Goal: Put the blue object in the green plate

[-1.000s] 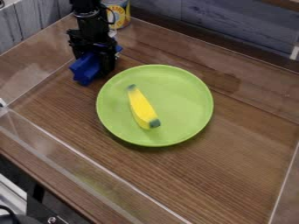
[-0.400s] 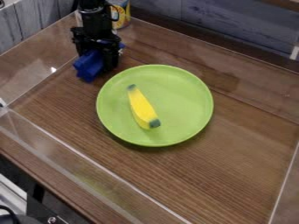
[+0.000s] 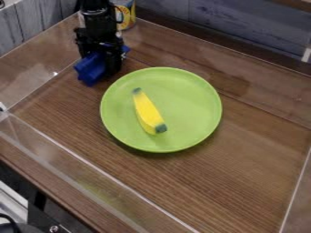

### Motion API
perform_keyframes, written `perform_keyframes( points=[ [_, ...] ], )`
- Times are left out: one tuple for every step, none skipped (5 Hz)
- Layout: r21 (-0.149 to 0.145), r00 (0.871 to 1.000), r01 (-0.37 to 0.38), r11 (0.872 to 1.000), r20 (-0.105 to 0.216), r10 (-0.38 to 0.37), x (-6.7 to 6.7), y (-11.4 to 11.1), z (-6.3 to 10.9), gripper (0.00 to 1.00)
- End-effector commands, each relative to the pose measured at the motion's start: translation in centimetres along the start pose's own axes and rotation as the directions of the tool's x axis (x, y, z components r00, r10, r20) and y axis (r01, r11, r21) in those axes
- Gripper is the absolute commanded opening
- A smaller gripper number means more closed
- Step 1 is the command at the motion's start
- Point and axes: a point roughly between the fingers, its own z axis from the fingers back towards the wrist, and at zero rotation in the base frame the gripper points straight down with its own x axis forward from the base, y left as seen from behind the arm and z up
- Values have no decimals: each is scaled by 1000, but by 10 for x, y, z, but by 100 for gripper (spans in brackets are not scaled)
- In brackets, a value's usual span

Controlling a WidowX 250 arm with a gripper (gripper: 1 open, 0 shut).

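Tool (image 3: 102, 47), one, dark: reaching in from the far left and sitting over the block's upper end. Fingers: blending into the block's shadow, so whether they are standing apart, together or clamped on it cannot be told.

Block (image 3: 90, 68), one, blue: lying at the left of the tabletop (image 3: 183, 187), just beside the plate, its upper end being hidden by the tool. Whether it is resting or hanging slightly raised is not showing.

Plate (image 3: 195, 107), one, green, shallow-rimmed: sitting flat, awaiting the block.

Banana (image 3: 148, 111), one, yellow: lying inside the plate, left of its middle, taking up part of the landing space.

Risks, by judgement:
Item, poor grip: the tool appearing to cover only one end, the block could be pivoting or slipping out on the lift.
Item, early closing: fingers shutting off-centre could be pushing the block away over the tabletop.
Item, low carry: the plate being so near, a block travelling without enough height could be catching the rim and shoving the plate or tipping loose.
Item, crowded drop: releasing over the banana could be leaving the block perched or rolling off; the bare right side is offering safer room.
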Motion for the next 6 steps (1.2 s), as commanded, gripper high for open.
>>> perform_keyframes(
  points=[
    [22,998,-57,998,18,57,-9,2,16,0],
    [12,992,-128,992,8,128,-18,2,14,0],
    [5,986,-168,986,1,168,-21,5,16,100],
    [-1,978,-208,978,-6,208,-23,8,19,100],
    [-4,978,-206,978,-11,206,-23,8,17,100],
    [-8,979,-205,979,-16,205,-23,9,16,100]
  ],
)
